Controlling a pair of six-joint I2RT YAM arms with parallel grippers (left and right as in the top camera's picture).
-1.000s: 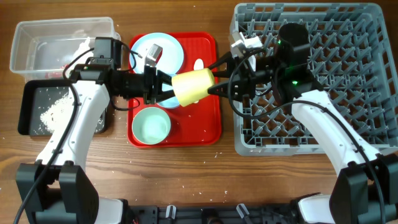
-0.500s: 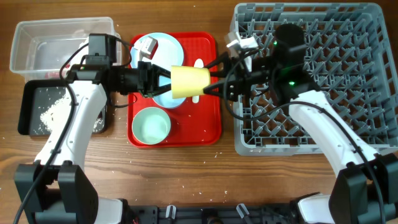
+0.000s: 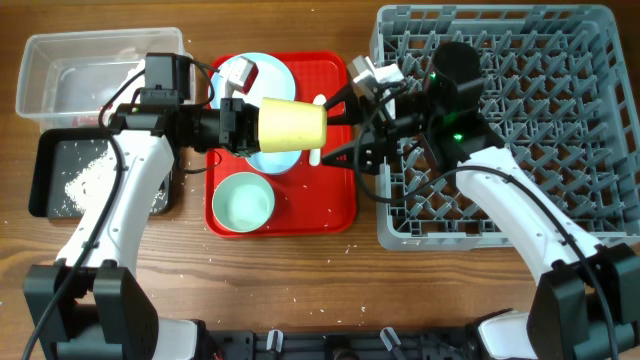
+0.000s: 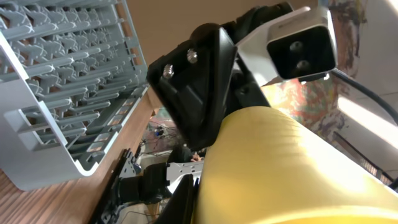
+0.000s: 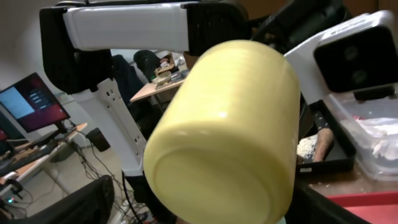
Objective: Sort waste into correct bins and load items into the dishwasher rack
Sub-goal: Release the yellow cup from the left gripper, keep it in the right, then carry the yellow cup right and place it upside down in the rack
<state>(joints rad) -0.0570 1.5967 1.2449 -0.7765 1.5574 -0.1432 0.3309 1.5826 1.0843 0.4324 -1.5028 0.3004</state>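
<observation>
Left claw [image 3: 246,126] pinches the cup [image 3: 290,123] sideways over the tray [image 3: 330,200], base toward the right claw [image 3: 332,128], whose jaws are spread wide, apparently a handover toward the rack [image 3: 560,60].

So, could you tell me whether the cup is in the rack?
No, the cup lies sideways in the air over the red tray, left of the rack.

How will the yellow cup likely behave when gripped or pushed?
The cup looks like smooth plastic, so probably light and stiff. Its round wall suggests it would roll if laid sideways. The glossy surface may slip under a loose grip.
</observation>
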